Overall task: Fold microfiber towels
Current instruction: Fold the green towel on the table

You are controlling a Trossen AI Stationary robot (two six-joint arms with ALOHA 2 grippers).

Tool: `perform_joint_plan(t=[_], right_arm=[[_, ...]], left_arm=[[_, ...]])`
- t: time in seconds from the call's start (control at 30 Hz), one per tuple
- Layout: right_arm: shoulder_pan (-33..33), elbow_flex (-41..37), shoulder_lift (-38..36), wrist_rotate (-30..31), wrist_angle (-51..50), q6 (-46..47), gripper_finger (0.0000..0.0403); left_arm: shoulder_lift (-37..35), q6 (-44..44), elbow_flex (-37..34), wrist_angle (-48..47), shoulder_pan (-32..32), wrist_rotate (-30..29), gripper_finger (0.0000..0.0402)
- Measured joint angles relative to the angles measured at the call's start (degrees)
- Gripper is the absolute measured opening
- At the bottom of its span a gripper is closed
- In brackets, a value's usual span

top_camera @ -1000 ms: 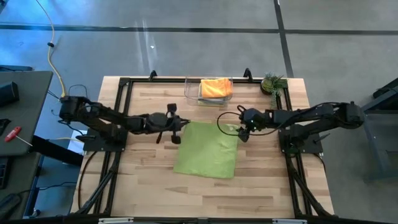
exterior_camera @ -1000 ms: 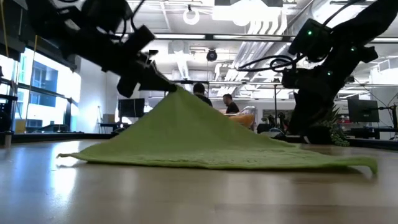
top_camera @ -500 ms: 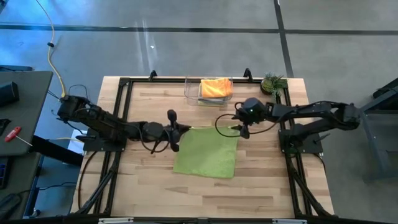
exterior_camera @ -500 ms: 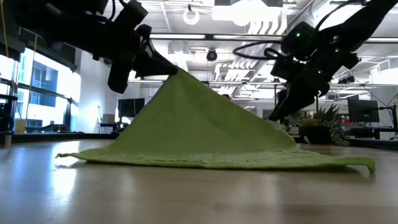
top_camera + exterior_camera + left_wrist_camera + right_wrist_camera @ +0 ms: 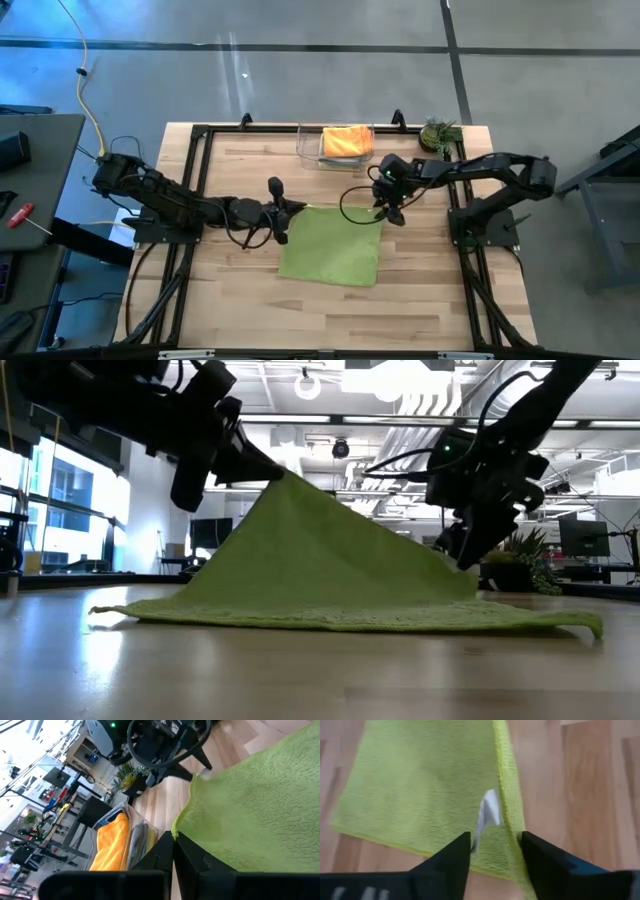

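**Lime green towel pinched up at one corner, other corner between open fingers**

Starting on the left: the left gripper (image 5: 291, 208) is clamped tight on the far-left corner of the lime green towel (image 5: 333, 243), and in the low view that corner is lifted into a peak (image 5: 283, 476) while the rest of the cloth slopes down onto the wooden table (image 5: 240, 300). The left wrist view shows the dark fingers (image 5: 187, 857) closed right on the towel's edge.

The middle of the towel slopes down from the lifted corner, near edge resting on the wood.

Over on the right, the right gripper (image 5: 391, 214) sits low at the towel's far-right corner. Its fingers (image 5: 451, 855) are still spread apart, straddling the hem and a small white tag (image 5: 487, 810), so nothing's gripped there as far as the views show.

At the back edge of the table there's a clear plastic bin (image 5: 308, 153) with an orange towel (image 5: 347, 140) folded in it, and a small potted plant (image 5: 438, 133) just to its right.
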Motion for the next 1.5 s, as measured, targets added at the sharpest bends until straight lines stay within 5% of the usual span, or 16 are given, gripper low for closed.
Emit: perform_joint_plan(t=[0.33, 0.87, 1.5], right_arm=[[0.02, 0.89, 0.02, 1.35, -5.83, 0.19, 0.0069], [2.21, 3.46, -2.13, 9.72, -7.82, 7.30, 0.0005], [30.38, 6.68, -7.63, 33.30, -5.09, 34.43, 0.0000]], left_arm=[[0.00, -0.08, 0.00, -1.64, 0.02, -0.32, 0.0000], [-1.93, -3.11, 0.00, -4.82, 0.72, -7.61, 0.0000], [-3.91, -16.36, -0.04, -19.33, -9.50, -12.31, 0.0000]])
